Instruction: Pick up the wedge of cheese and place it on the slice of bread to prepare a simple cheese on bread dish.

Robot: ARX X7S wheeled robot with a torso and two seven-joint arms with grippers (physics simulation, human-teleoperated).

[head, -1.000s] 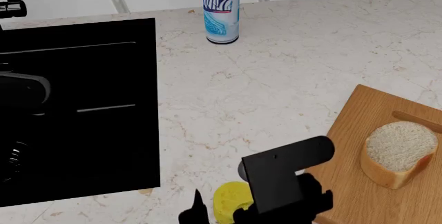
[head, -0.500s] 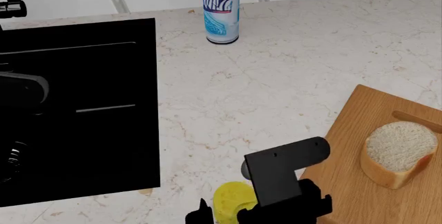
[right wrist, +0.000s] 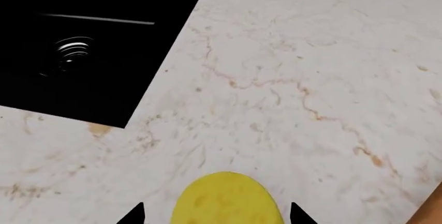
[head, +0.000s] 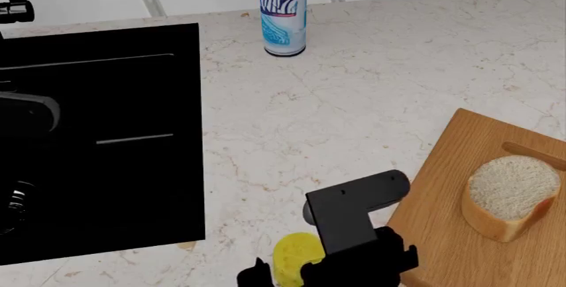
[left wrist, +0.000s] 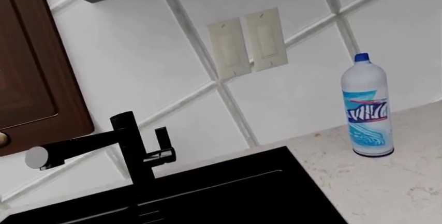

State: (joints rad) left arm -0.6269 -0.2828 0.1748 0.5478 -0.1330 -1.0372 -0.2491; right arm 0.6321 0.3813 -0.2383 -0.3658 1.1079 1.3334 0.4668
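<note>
The wedge of cheese (head: 295,256), a small bright yellow chunk, lies on the marble counter at the front edge of the head view. It also shows in the right wrist view (right wrist: 224,200). My right gripper (head: 285,274) is open and stands around the cheese, one fingertip (right wrist: 133,215) on each side, with gaps to the cheese. The slice of bread (head: 510,195), pale crumb with tan crust, stands on the wooden cutting board (head: 460,247) to the right. My left gripper is out of view; only part of the left arm (head: 22,118) shows over the sink.
A black sink (head: 97,141) fills the left of the counter, with a black faucet (left wrist: 131,149) behind it. A white and blue spray can (head: 283,10) stands at the back by the tiled wall; it also shows in the left wrist view (left wrist: 367,114).
My right arm has shifted a little left and lower around the cheese. The cheese, bread and left arm have not moved.
</note>
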